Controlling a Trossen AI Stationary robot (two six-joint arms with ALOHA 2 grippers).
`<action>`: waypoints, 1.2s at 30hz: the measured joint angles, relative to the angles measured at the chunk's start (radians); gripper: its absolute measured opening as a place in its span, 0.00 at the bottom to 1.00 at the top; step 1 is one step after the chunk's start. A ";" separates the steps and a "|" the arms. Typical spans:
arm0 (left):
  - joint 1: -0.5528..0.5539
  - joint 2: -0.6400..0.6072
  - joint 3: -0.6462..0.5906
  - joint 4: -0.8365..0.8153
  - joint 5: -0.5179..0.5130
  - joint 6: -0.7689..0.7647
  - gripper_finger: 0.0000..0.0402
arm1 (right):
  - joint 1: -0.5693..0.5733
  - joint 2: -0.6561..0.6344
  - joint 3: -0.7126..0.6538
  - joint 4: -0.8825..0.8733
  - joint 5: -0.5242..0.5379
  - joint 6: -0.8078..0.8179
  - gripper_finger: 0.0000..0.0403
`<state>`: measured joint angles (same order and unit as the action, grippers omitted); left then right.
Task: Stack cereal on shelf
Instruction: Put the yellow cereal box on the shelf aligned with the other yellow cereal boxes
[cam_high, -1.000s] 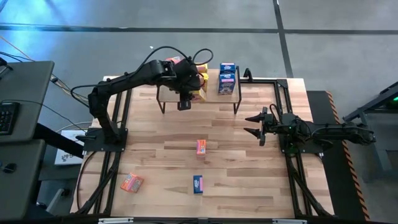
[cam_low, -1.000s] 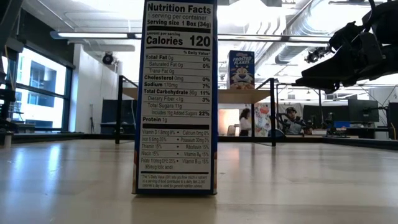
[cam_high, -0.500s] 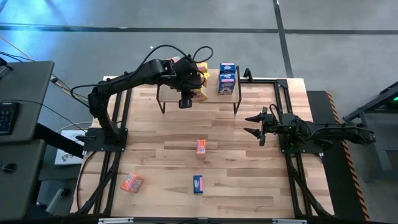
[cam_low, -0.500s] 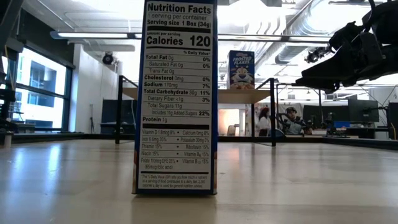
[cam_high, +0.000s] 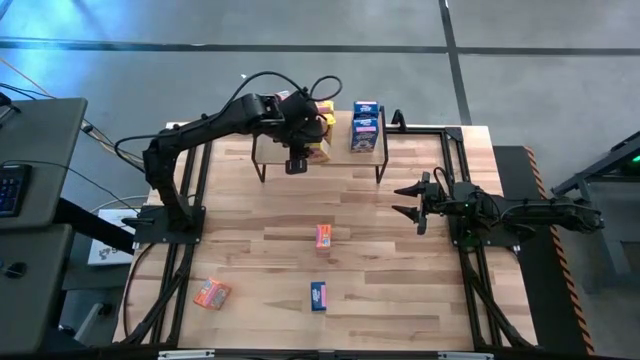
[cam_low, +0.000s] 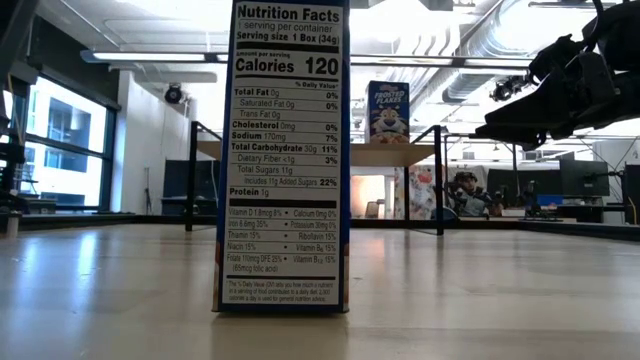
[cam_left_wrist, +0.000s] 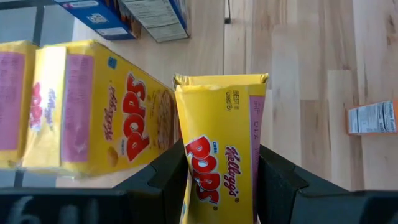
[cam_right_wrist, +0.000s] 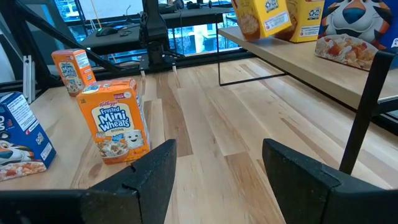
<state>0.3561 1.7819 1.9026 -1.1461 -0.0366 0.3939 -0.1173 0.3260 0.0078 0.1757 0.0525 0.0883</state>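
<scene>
While the left gripper (cam_left_wrist: 219, 186) clamps a yellow box (cam_left_wrist: 221, 137) above the shelf (cam_high: 345, 155) at the table's far edge, it should lower squarely beside the yellow boxes (cam_left_wrist: 81, 106) there. The right gripper (cam_high: 412, 200) waits part-open, empty, near the right edge.

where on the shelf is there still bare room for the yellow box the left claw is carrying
The shelf is bare at its left end, beside the left claw, which is shut on a yellow box. The middle holds yellow boxes and the right end blue boxes; it is crowded there.
</scene>
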 joint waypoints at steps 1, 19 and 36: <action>0.003 0.004 0.000 0.006 0.003 0.000 0.35 | 0.000 0.000 0.000 0.000 0.000 0.000 0.58; 0.015 0.005 0.000 0.001 -0.003 0.004 0.40 | 0.000 0.000 0.000 0.000 0.000 0.000 0.58; 0.018 0.007 -0.002 0.038 -0.022 0.004 0.51 | 0.000 0.000 0.000 0.000 0.000 0.000 0.58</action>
<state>0.3737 1.7885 1.9011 -1.1079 -0.0590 0.3977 -0.1173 0.3260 0.0078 0.1757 0.0525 0.0885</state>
